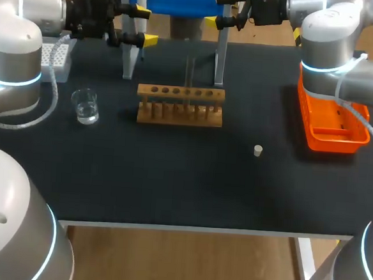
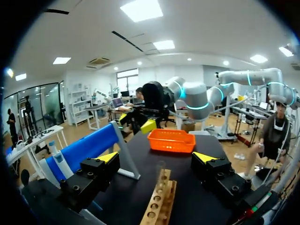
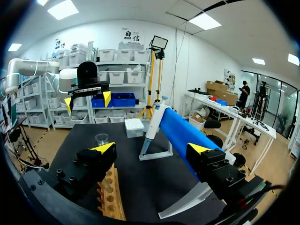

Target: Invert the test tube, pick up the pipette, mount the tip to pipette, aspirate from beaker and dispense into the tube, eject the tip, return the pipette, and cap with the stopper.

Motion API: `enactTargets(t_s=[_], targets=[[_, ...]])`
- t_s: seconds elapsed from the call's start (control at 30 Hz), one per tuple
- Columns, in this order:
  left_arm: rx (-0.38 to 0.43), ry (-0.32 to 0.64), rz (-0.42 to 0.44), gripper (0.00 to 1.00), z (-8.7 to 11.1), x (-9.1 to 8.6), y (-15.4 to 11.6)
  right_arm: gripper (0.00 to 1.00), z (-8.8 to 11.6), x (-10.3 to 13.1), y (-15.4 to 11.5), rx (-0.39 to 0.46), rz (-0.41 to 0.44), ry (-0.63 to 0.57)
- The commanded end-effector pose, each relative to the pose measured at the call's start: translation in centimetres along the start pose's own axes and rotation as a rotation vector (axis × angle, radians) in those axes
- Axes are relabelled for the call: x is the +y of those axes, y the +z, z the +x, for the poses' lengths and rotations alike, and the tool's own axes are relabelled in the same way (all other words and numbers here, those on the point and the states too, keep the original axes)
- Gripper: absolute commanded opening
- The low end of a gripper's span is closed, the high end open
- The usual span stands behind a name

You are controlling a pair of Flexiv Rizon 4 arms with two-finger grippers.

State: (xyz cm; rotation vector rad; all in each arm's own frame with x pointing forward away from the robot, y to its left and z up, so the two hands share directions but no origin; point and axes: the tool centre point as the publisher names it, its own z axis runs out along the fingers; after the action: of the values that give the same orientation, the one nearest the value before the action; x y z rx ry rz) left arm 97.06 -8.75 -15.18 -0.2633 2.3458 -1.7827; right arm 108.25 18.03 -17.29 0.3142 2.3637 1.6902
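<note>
Test tube (image 1: 190, 73) upright in rack (image 1: 180, 105), dead ahead of my left jaws
Both jaws wide, empty; left looks better lined up

Test tube (image 2: 161, 171): clear, upright in rack (image 2: 159, 204), ahead of left gripper (image 2: 156, 158)
Pipette (image 3: 152, 126): on blue stand (image 3: 180, 136), ahead of right gripper (image 3: 151, 148)
Beaker (image 1: 84, 105): clear, upright
Stopper (image 1: 258, 150): pale, on worktop (image 1: 190, 185)
</note>
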Motion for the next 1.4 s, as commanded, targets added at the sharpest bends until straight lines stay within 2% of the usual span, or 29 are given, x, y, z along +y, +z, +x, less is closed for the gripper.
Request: enactTargets(t_s=[0.03,0.47,1.4], targets=[[0.093,0.007,-0.01,1.0,0.1,0.6,1.1,1.0,0.0,0.0,0.0,0.001,0.003,0.0],[0.071,0.023,-0.061,1.0,1.5,3.1,4.7,1.0,0.0,0.0,0.0,0.001,0.003,0.0],[0.148,0.033,-0.166,1.0,-0.7,7.5,11.0,1.0,0.0,0.0,0.0,0.001,0.003,0.0]])
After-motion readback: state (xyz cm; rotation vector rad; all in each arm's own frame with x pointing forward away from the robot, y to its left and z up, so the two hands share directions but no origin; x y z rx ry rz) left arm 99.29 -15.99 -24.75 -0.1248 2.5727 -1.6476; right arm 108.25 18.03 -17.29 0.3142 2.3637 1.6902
